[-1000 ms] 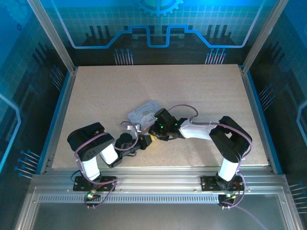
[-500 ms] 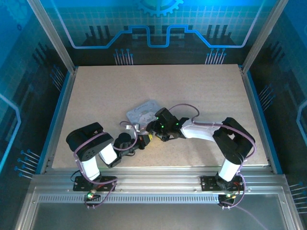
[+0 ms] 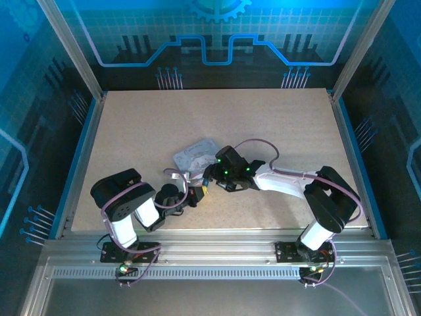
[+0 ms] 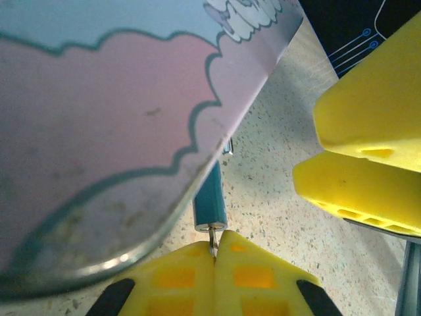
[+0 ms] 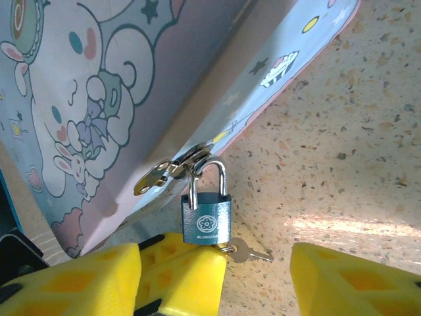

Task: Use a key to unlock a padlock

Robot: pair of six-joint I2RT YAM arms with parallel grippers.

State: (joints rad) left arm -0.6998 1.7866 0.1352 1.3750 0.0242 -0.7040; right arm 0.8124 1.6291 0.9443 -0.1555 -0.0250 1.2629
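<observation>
So the padlock point(image 5: 206, 222) is hanging by its shackle point(image 5: 209, 172) off the hasp point(image 5: 164, 172) on the tin's point(image 5: 99, 99) edge. Its body points down and nearly touches the table point(image 5: 342, 164). It's a little blue block with a flower logo on the face. The shackle looks pushed in on both sides, so it's locked as far as I can see.

The key point(image 5: 248, 253) is right at the bottom of the padlock. In the right wrist view it pokes out sideways to the right from under the body. Can't tell if any of it is actually in the keyhole.

The left gripper point(image 4: 214, 253) has its yellow fingers pressed tight together, pinching the key point(image 4: 212, 242), a thin metal sliver. Its tips sit just below the padlock's point(image 4: 209, 201) underside.

The right gripper point(image 5: 215, 263) is spread wide and holding nothing. One of its fingers point(image 5: 355, 280) sits out to the right, the other to the left, and the padlock and left fingertips are in between.

From the top camera, the tin point(image 3: 196, 155) lies flat around the middle of the table, a bit toward the arms. Both grippers meet at its near edge, the left point(image 3: 200, 193) from the left and the right point(image 3: 209, 179) from the right.
</observation>
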